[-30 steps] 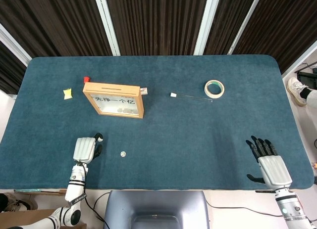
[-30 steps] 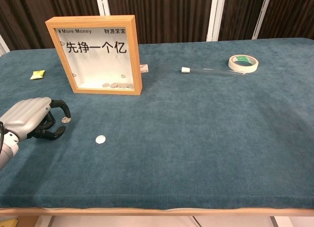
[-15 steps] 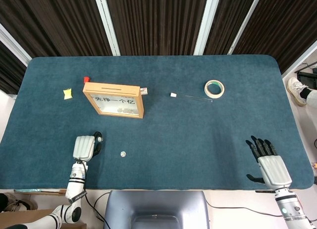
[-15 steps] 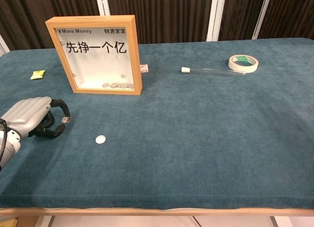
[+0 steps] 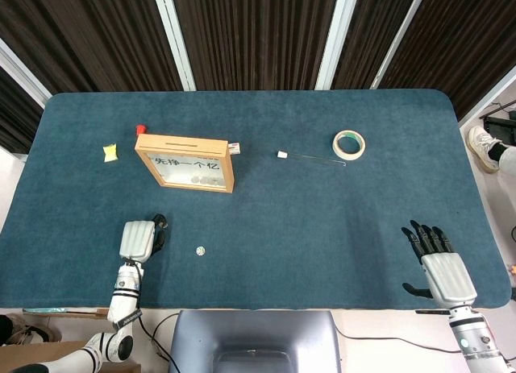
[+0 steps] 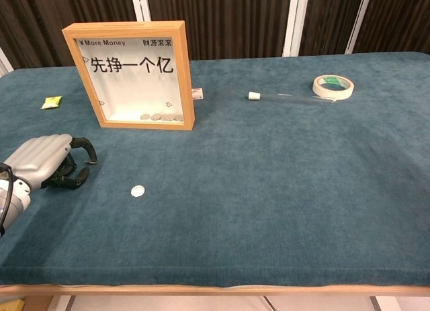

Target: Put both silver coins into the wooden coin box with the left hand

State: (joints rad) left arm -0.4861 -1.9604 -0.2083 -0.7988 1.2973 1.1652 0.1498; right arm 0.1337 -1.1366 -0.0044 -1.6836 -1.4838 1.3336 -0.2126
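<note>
We see the left hand (image 6: 44,164) with fingers curled, contents unclear, one coin (image 6: 137,191) lying on the table (image 6: 282,176) beside it, coin box (image 6: 131,74) upright behind, right hand (image 5: 439,264) spread flat

Wooden coin box (image 6: 127,74): upright, light wood frame, clear front pane with black characters and small "More Money" print; stands far left on blue table cover. Several coins visible inside, heaped along bottom edge, right of centre. Slot visible in top edge in head view (image 5: 187,163).

Silver coin (image 6: 137,191): small, round, flat on cover, near side of box, well apart from it (image 5: 200,250).

Second silver coin: barely discernible at left hand's fingertips in chest view.
</note>
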